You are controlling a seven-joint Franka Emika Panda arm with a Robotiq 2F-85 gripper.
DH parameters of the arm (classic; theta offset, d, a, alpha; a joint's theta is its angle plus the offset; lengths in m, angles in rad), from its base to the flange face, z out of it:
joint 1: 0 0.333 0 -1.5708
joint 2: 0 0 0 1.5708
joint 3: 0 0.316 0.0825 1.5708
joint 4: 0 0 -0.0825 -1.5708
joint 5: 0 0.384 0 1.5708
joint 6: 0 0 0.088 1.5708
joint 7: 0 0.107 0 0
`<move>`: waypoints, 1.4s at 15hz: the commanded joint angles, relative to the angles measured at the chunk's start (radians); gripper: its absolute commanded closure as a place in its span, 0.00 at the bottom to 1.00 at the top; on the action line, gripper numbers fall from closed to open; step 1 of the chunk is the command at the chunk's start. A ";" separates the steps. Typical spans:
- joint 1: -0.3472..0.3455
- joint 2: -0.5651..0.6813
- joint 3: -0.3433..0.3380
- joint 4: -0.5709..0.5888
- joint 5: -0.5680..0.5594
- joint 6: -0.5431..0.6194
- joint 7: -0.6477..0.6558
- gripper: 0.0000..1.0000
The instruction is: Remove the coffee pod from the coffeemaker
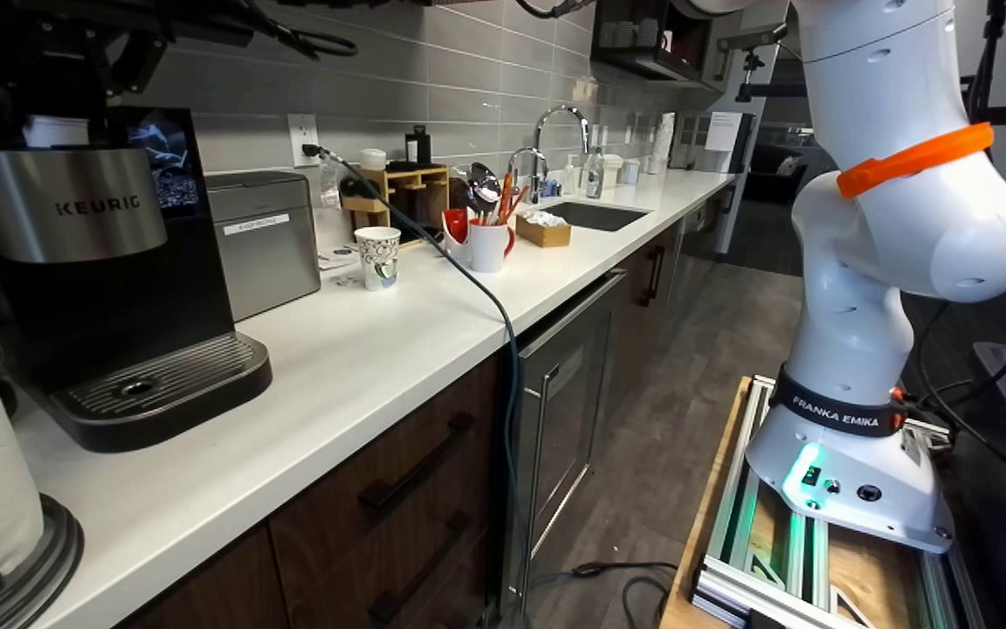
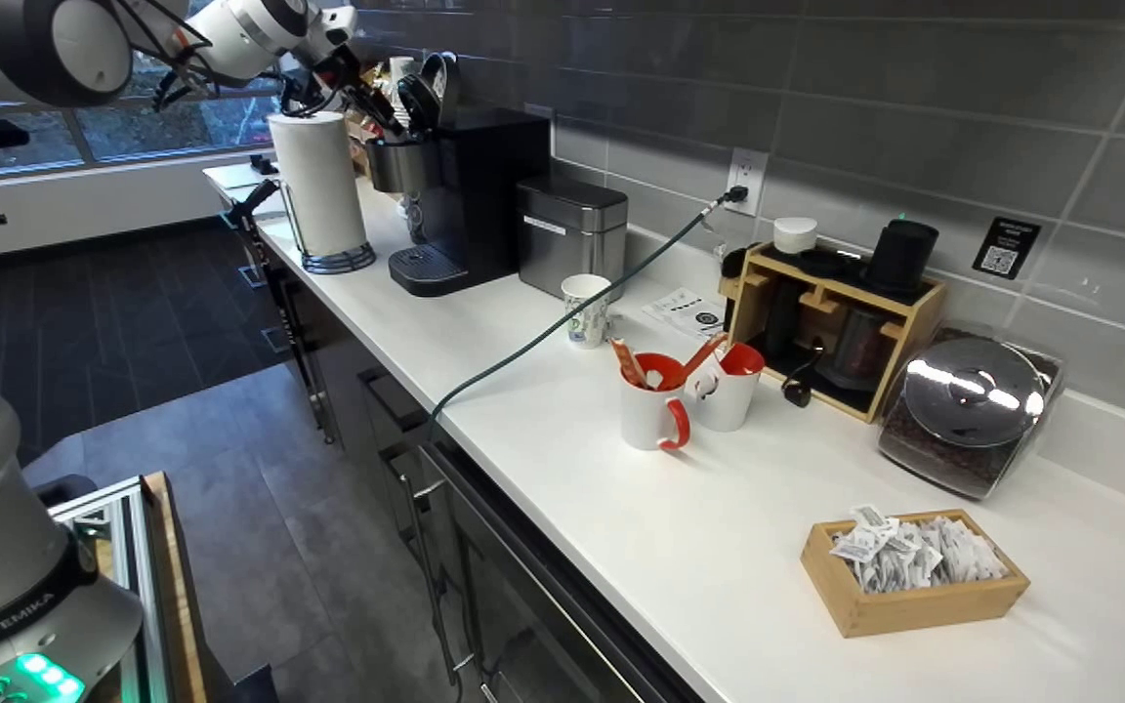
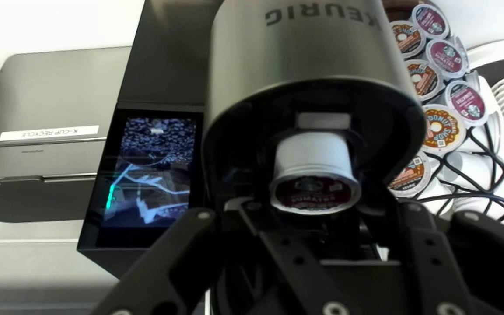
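The coffeemaker point(image 1: 106, 288) is black with a silver KEURIG band. It also shows in an exterior view point(image 2: 494, 186) and in the wrist view point(image 3: 313, 48), with its top open. The coffee pod point(image 3: 313, 155) is white with a dark red lid and stands lid up at the opening. Its side shows, so it sits raised out of the holder. In an exterior view the pod point(image 1: 58, 131) shows just above the silver rim. My gripper point(image 3: 315, 186) has its dark fingers on both sides of the pod and appears closed on it. The finger pads are lost in shadow.
A grey K-cup recycle box point(image 1: 263, 245) stands beside the coffeemaker. A paper towel roll point(image 2: 318, 181) stands on its other side. Several pods point(image 3: 440, 127) sit in a black wire rack. A paper cup point(image 1: 378, 258), mugs point(image 2: 655, 400) and a cable point(image 2: 533, 342) are farther along.
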 commanded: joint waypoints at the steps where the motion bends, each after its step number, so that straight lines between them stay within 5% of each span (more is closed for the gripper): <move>1: 0.015 -0.046 0.009 -0.022 -0.008 -0.024 -0.003 0.72; 9: -0.003 -0.294 0.025 -0.243 0.015 -0.068 0.024 0.72; 13: -0.097 -0.453 0.027 -0.438 0.186 -0.160 -0.014 0.72; 16: -0.184 -0.541 0.017 -0.598 0.314 -0.014 -0.069 0.72; 21: -0.316 -0.615 0.007 -0.859 0.257 0.093 -0.001 0.72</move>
